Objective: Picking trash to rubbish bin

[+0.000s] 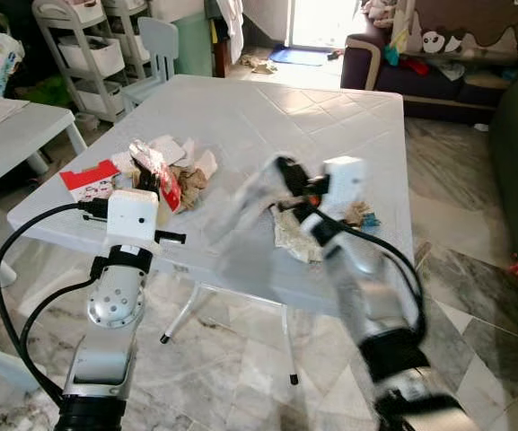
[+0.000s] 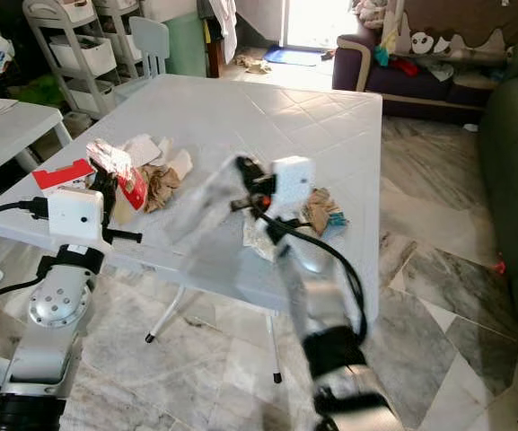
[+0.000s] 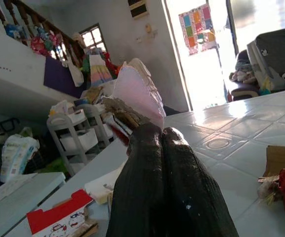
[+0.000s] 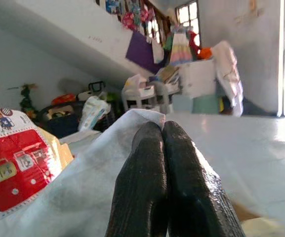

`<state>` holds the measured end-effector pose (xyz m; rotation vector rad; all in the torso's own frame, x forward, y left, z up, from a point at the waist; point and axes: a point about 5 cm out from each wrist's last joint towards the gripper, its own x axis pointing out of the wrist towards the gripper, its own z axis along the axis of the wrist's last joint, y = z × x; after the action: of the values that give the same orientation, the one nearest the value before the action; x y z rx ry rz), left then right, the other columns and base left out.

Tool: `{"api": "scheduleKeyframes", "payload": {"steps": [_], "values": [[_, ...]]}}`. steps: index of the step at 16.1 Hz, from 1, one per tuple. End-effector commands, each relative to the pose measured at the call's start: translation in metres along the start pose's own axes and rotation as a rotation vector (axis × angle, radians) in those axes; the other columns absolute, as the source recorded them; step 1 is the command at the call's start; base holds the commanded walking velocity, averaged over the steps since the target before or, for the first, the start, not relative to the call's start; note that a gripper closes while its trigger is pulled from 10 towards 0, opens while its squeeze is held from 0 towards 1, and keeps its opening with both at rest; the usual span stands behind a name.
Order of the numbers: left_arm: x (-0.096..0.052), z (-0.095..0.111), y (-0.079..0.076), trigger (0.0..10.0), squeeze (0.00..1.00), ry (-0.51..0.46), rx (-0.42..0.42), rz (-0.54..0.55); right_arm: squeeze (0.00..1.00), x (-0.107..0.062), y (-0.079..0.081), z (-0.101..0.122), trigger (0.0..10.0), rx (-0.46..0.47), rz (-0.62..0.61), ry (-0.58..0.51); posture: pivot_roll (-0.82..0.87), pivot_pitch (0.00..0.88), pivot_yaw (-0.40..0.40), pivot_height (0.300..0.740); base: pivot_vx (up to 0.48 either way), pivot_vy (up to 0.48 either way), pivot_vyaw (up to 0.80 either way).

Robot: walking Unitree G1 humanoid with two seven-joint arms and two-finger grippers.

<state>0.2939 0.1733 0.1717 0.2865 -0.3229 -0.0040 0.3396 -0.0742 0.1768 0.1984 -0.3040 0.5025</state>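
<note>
Two grippers over white plastic surface (image 1: 267, 117), both pinched tight on something.

Right gripper (image 4: 163, 129) raised above surface's near-middle, arm motion-blurred. Its fingers (image 4: 144, 173) pressed together with no gap, clamping a pale, translucent white sheet (image 1: 250, 211) — plastic or thin tissue, cannot tell which. Sheet hangs blurred off the gripper toward the robot's left, lifted clear of the surface in the eye views. In right wrist view the sheet drapes to the left side of the fingers.

Left gripper (image 3: 162, 133) at near-left corner of surface, fingers also closed together, nipping a crumpled wrapper (image 3: 137, 96) with a pinkish-white fan-shaped edge and a brown streaked part. From the head camera it sits at the trash pile (image 1: 164, 171): red and silver foil wrapper, brown crumpled paper, white scraps, all bunched together on the left part of surface.

Red-and-white carton (image 1: 91, 180) lies flat at the left edge, just beside the pile. Second clump of trash (image 1: 299, 235) — crumpled paper, with a bluish-brown bit near it — lies on surface's near right part, beneath and behind right arm.

Around: grey shelf trolley (image 1: 83, 45) and small chair behind the surface, dark sofa (image 1: 438, 67) far right, marble tile floor (image 1: 474, 287).
</note>
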Motion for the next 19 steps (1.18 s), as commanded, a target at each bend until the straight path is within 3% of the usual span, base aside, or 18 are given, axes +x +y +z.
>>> {"api": "scheduleKeyframes", "payload": {"steps": [1,5,8,11,17,19], "values": [[0.002,0.004,-0.004,0.0,0.0,-0.03,-0.023,-0.027,0.0,-0.006,-0.003,0.011,0.0,-0.073,-0.005,-0.015,-0.08,0.0,0.007,0.74,0.0,0.0,0.0],[-0.001,0.019,-0.017,0.0,0.0,-0.128,-0.004,-0.121,0.0,-0.047,-0.035,0.04,0.0,-0.219,-0.18,-0.021,-0.11,0.0,0.019,0.74,0.0,0.0,0.0],[-0.017,0.009,-0.024,0.0,0.0,-0.085,-0.029,-0.18,0.0,-0.071,-0.048,0.047,0.0,-0.268,-0.287,0.008,-0.13,0.0,0.031,0.74,0.0,0.0,0.0],[-0.017,0.005,-0.015,0.0,0.0,-0.076,-0.003,-0.122,0.0,-0.094,-0.057,0.048,0.0,-0.307,-0.365,0.057,-0.14,0.0,0.037,0.74,0.0,0.0,0.0],[-0.013,0.007,-0.011,0.7,0.0,-0.081,0.013,-0.076,0.0,-0.106,-0.061,0.052,0.0,-0.341,-0.431,0.091,-0.14,0.0,0.036,0.74,0.0,0.0,0.0],[-0.013,0.006,-0.01,2.3,0.0,-0.07,0.014,-0.069,0.0,-0.104,-0.061,0.051,0.0,-0.336,-0.429,0.099,-0.14,0.0,0.034,0.74,0.0,0.0,0.8]]}}
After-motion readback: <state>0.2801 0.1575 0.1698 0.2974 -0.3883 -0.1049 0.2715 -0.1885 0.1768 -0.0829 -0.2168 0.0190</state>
